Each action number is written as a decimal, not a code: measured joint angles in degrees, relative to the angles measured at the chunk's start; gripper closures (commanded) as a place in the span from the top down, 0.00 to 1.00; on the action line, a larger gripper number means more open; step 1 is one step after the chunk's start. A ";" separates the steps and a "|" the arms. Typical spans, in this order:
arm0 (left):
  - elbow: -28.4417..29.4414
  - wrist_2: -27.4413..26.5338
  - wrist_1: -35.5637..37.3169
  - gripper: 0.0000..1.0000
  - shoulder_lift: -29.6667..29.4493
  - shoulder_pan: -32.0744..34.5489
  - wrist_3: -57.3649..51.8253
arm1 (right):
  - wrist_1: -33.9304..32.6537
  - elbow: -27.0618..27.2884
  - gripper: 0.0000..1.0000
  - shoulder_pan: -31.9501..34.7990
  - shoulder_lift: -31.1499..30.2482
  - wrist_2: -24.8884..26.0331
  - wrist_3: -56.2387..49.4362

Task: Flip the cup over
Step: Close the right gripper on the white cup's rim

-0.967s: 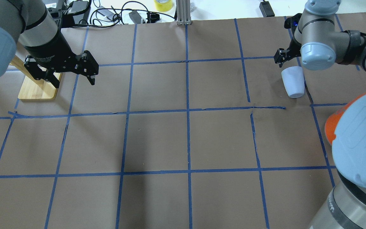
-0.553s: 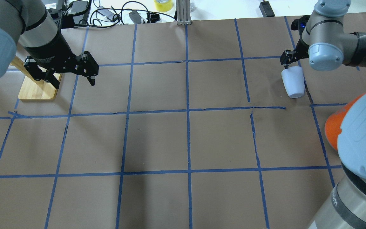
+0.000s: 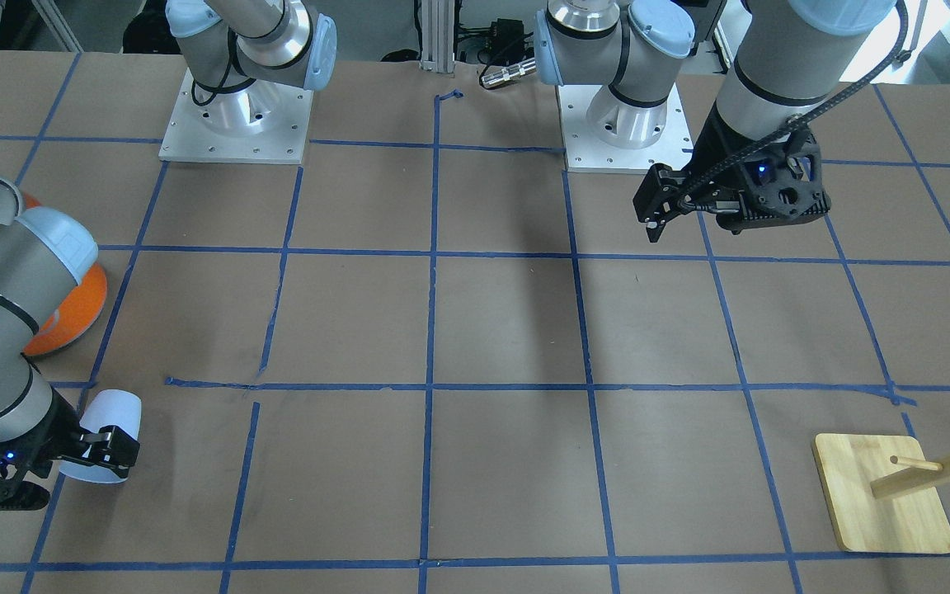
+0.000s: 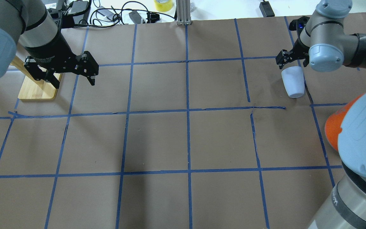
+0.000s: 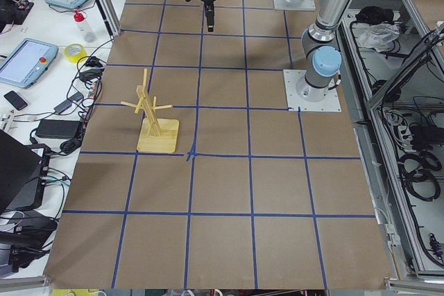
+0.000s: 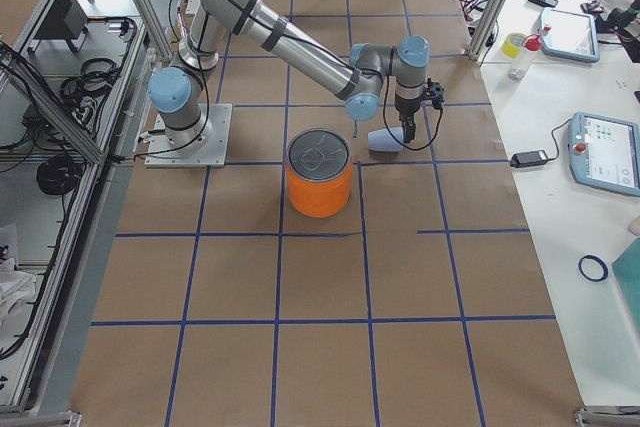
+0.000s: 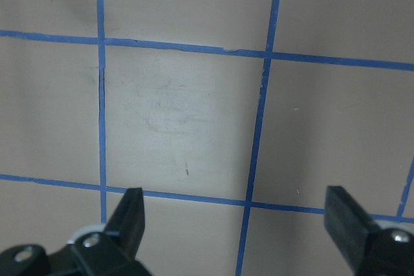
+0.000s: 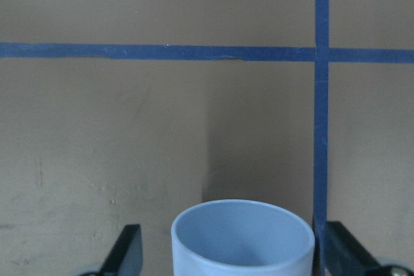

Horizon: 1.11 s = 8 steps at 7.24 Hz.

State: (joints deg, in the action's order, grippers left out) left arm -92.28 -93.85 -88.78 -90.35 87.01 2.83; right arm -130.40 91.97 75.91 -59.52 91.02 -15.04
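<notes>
Right hand [image 4: 290, 63] spread astride the cup [image 4: 293, 83]; orange can [image 6: 320, 182] close beside. Left hand [image 4: 75, 82] spread near a wooden rack [image 5: 151, 112].

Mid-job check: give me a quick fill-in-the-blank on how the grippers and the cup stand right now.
1. The right gripper has a jaw on each side of the cup, and its jaws are ___.
2. The left gripper holds ___.
3. The can near the cup is ___ in colour.
Missing words: open; nothing; orange.
</notes>
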 measured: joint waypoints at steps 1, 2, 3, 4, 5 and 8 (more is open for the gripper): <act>0.00 0.01 0.01 1.00 0.00 0.00 -0.01 | 0.01 0.24 1.00 -0.06 0.09 0.10 0.05; 0.00 0.04 0.03 1.00 0.00 0.00 0.00 | 0.02 0.34 1.00 -0.11 0.32 0.22 0.37; 0.00 0.06 0.06 1.00 0.00 0.00 0.02 | 0.01 0.37 1.00 -0.13 0.79 0.25 1.14; 0.00 0.06 0.08 1.00 0.00 0.00 0.00 | 0.06 0.39 1.00 -0.15 1.21 0.27 1.87; 0.00 0.07 0.09 1.00 0.00 0.00 -0.01 | 0.11 0.43 1.00 -0.17 1.42 0.39 2.29; 0.00 0.07 0.50 1.00 0.00 0.00 -0.02 | 0.15 0.75 1.00 -0.29 1.71 0.62 2.80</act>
State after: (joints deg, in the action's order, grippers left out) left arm -92.28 -93.78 -88.28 -90.35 87.01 2.81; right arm -130.26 92.72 75.63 -57.81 91.64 -12.24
